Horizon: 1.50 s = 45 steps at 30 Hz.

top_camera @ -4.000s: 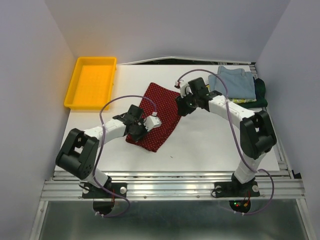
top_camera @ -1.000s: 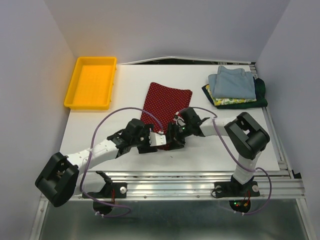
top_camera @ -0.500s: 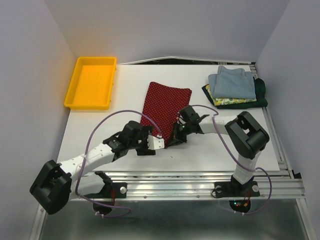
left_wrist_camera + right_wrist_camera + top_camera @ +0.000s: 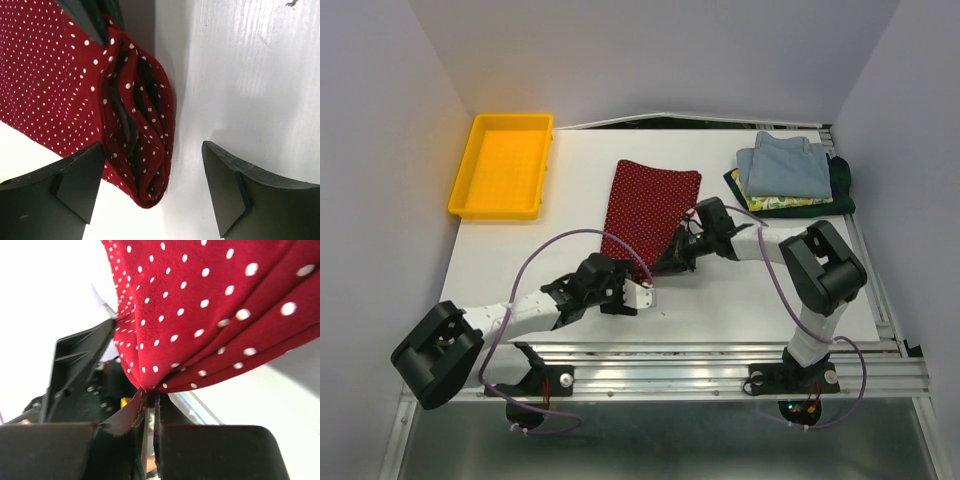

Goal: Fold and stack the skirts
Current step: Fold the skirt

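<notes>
Right claw (image 4: 150, 399) is pinching the near corner of the dotted red skirt (image 4: 650, 205) fully tight, mid-table (image 4: 750, 290). Left claw (image 4: 152, 175) is sitting wide open, straddling the bunched edge and gripping nothing.

1. dark red skirt (image 4: 55, 75): thin cloth, matt, soft creases, tiny white dots.
2. table (image 4: 250, 75): white, smooth, semi-gloss w/ soft reflections.
3. left gripper (image 4: 152, 150), fingers (image 4: 75, 185): black plastic, matt, slightly grainy.
4. tray (image 4: 502, 165): yellow plastic, smooth, slight sheen.
5. light blue skirt (image 4: 785, 165): thicker-looking cloth, matt.
6. frame rails (image 4: 670, 372), near edge: bare metal, silvery, dull shine.
7. left arm link (image 4: 520, 313): white plastic, glossy.
</notes>
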Each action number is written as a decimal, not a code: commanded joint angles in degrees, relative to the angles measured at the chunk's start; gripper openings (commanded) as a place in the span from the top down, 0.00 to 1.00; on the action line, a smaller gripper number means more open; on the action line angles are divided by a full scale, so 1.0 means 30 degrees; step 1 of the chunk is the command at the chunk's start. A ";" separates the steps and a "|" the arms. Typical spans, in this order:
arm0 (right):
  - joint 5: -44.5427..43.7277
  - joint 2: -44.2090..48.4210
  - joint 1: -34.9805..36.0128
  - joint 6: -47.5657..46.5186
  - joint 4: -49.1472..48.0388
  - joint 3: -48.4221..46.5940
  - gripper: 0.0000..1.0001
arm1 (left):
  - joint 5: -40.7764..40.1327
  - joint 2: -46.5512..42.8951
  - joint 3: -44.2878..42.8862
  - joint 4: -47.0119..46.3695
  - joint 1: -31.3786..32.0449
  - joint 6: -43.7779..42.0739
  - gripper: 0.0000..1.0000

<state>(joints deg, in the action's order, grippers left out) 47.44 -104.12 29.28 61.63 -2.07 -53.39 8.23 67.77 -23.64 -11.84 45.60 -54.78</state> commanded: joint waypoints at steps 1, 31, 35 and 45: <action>0.1412 0.0809 -0.0150 0.2451 -0.2474 0.0596 0.99 | -0.1015 0.0642 0.0262 -0.2615 0.0442 0.0303 0.12; 0.2937 0.1425 -0.3662 -0.3272 0.1639 0.0487 0.39 | -0.1133 0.2957 -0.4215 0.5249 0.0706 0.2179 0.71; 0.2119 0.0781 -0.4720 -0.9048 0.8091 -0.3085 0.32 | 0.0094 0.2841 -0.5243 0.8445 0.0677 0.1768 0.73; -0.1162 -0.5329 -0.4720 -1.6458 1.1874 -1.6178 0.28 | 0.2557 0.3717 -0.8699 1.5337 0.1380 0.1532 0.75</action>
<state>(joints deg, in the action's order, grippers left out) 48.77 -110.93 14.96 26.63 25.78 -88.51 10.24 78.30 -44.25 22.70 49.17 -49.69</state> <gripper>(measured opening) 0.721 0.254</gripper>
